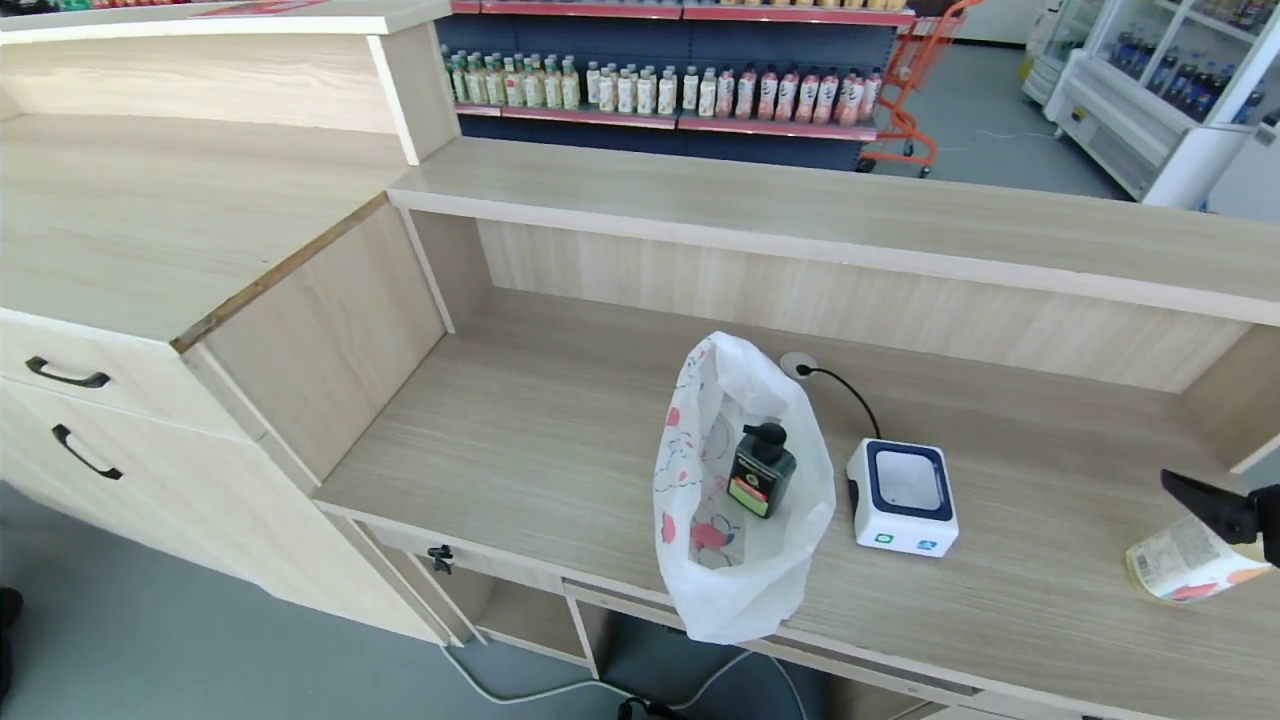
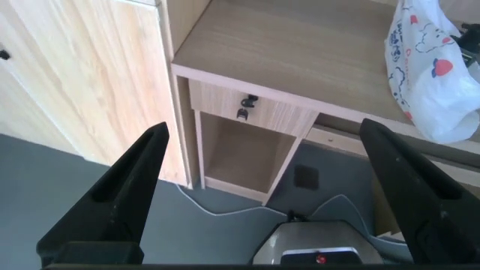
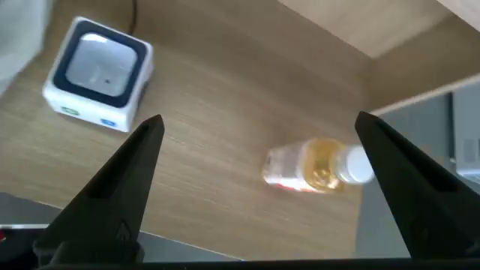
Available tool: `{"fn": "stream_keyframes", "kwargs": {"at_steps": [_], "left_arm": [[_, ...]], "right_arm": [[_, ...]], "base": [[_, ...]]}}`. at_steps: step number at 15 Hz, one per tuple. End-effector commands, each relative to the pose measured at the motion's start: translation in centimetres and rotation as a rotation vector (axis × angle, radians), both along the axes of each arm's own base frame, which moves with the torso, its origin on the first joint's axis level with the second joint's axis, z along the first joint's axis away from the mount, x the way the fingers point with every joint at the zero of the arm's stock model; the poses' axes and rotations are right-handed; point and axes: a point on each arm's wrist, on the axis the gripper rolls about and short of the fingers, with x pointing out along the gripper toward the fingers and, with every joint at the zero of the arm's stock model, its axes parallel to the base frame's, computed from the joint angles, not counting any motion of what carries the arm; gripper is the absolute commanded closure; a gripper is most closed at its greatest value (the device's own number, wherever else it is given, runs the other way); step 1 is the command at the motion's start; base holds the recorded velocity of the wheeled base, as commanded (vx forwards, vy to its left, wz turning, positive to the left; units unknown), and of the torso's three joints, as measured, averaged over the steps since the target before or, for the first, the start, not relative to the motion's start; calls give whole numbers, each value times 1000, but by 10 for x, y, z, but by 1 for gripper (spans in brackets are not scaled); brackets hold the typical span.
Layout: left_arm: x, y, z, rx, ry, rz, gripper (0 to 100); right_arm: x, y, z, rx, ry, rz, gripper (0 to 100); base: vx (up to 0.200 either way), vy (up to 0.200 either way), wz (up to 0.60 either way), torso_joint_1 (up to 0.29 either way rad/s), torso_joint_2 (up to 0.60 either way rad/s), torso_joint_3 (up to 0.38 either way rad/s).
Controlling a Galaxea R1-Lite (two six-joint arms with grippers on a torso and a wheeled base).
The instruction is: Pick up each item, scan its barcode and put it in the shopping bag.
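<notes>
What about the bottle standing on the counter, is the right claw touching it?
Apart. The right wrist view shows the bottle standing upright, seen between the fingers of the open right gripper, bare counter showing either side.

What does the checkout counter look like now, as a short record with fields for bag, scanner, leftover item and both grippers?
bag: shopping bag, open, at the front edge of the counter
in bag: dark pump bottle
scanner: beside the bag on its right, cabled
left to scan: labelled bottle standing upright, far right
right gripper: open, above the labelled bottle
left gripper: open, off the counter, over the floor
</notes>
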Motion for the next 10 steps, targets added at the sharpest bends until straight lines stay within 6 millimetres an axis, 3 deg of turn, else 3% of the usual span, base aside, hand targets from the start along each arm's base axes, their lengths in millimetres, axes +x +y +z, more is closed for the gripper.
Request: {"fn": "stream_keyframes", "kwargs": {"at_steps": [1,2,4,6,10], "left_arm": [[0,0,0,0,-1,0,0],[0,0,0,0,-1,0,0],[0,0,0,-2,-1,0,0],[0,0,0,0,-1,0,0],[0,0,0,0,-1,0,0]], "right_arm": [[-6,-6,-4,-18,37,-144,0],[-10,-12,-15,-22,133,-267,0],[-8,-20,-33,81,245,-452,0],[2,-21,-44,264,230,-522,0],[22,-22,-57,306,223,-581,0]], "base": [[0,0,-600,-2,7,7],[0,0,-600,12,7,-2],[0,0,0,0,0,0],[0,0,0,0,0,0],[0,0,0,0,0,0]]}}
